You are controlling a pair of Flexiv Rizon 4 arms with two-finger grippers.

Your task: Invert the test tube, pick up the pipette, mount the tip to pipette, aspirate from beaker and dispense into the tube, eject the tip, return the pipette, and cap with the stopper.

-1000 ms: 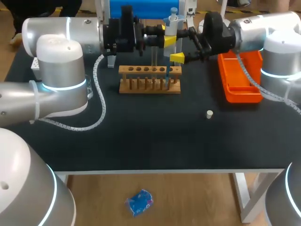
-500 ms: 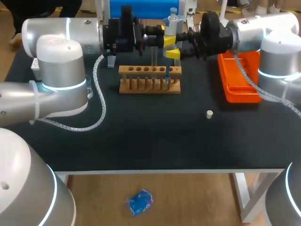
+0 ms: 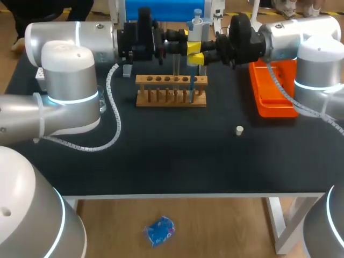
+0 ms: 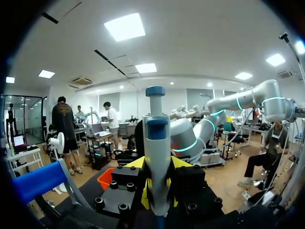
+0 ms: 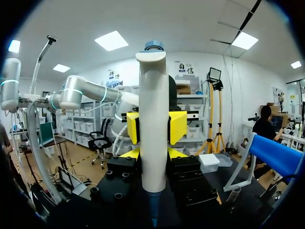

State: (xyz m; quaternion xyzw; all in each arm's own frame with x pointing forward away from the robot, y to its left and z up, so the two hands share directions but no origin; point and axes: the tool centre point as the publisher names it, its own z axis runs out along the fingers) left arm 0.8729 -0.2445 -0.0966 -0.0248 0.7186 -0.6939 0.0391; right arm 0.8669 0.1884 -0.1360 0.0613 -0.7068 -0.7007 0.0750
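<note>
Item: pipette [image 3: 194, 29], white body with blue plunger cap. Held upright above the rear of the dark surface [image 3: 177, 156], its blue lower end hanging over the wooden test tube rack [image 3: 171, 80].

Left claw [image 3: 189, 47]: enters from the left and is clenched on the pipette's body, yellow tips pressed to either side.

Right claw [image 3: 196, 57]: enters from the right and grasps the same pipette just below the left one (its yellow tips lie against the body from both sides in the right wrist view).

Test tube [image 3: 176, 67]: clear, standing upright in the rack, just beside the pipette.

Stopper [image 3: 239, 129]: small and white, lying alone on the surface, well apart from the rack.

Orange tray [image 3: 279, 102]: at the right side, under the right arm.
</note>
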